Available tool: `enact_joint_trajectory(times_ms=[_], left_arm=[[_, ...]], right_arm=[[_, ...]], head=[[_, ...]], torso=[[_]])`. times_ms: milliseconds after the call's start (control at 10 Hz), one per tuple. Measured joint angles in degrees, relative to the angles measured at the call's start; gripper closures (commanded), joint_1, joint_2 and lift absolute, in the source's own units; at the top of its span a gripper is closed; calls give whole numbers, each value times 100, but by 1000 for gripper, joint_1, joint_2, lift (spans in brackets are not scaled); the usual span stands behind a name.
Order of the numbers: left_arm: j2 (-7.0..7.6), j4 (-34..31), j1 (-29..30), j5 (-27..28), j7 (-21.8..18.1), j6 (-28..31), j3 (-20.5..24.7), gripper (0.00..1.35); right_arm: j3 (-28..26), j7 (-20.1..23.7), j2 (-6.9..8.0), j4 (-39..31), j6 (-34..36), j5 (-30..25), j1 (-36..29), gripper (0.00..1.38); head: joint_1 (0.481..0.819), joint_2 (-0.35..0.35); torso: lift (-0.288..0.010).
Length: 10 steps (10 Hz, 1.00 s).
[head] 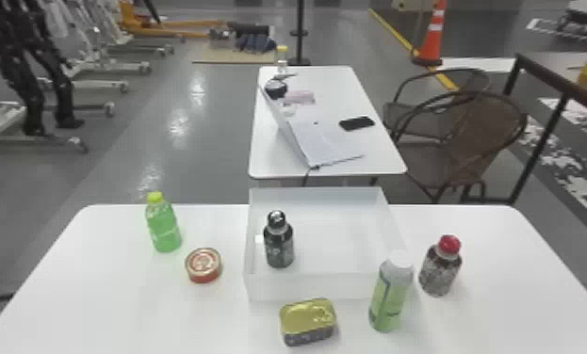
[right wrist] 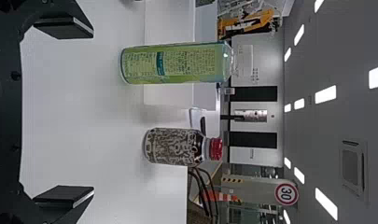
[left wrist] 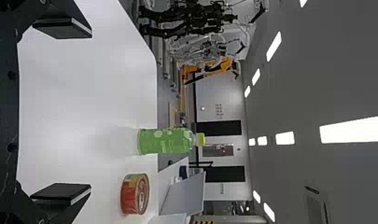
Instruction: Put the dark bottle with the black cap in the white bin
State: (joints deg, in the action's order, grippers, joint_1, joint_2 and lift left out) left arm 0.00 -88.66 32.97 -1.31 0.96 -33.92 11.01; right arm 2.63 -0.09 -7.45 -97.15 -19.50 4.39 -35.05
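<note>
Both the left gripper [left wrist: 90, 111] and the right gripper [right wrist: 92, 112] are held empty, spread apart, presumably because no grasp is needed: the dark bottle [head: 279, 245] is supported upright inside the white bin [head: 315, 286], near its left wall.

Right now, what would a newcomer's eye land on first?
The dark bottle, upright inside the white bin, toward its left side. Next, the bright green bottle left of the bin and the red-capped bottle to its right. Farther back on the right, the orange cone.
</note>
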Motion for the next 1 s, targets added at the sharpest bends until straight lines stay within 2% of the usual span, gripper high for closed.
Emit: enact_joint_trajectory(times_ms=[1000], left_arm=[[0,271,-146,17,-113,-208,-58,160]], right_arm=[[0,26,-46,-41,36,-47,4,111]], head=[[549,0]], torso=[[-100]])
